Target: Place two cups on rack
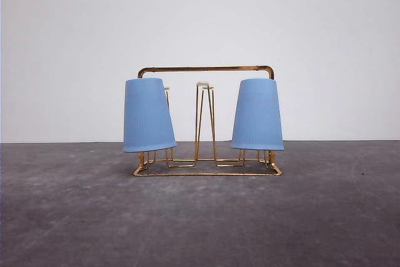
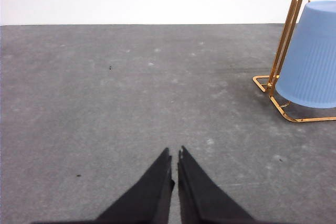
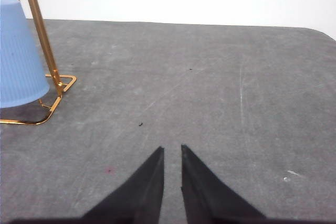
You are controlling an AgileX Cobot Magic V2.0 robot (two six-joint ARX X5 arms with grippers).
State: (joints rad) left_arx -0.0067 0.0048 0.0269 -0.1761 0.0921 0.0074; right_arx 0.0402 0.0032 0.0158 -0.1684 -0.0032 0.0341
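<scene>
Two light blue ribbed cups hang upside down on the gold wire rack (image 1: 206, 68), the left cup (image 1: 147, 115) and the right cup (image 1: 257, 115) each over an outer prong and tilted slightly outward. The middle prongs stand bare. In the left wrist view my left gripper (image 2: 175, 153) is shut and empty, low over the table, well apart from the rack (image 2: 286, 35) and its cup (image 2: 312, 56). The right gripper (image 3: 171, 149) holds nothing, its fingers a narrow gap apart, away from the rack (image 3: 44, 45) and cup (image 3: 18, 56).
The rack stands on a dark grey mottled tabletop (image 1: 200, 223) in front of a plain white wall. The table's far right corner (image 3: 320, 30) shows in the right wrist view. Bare surface lies on both sides of the rack.
</scene>
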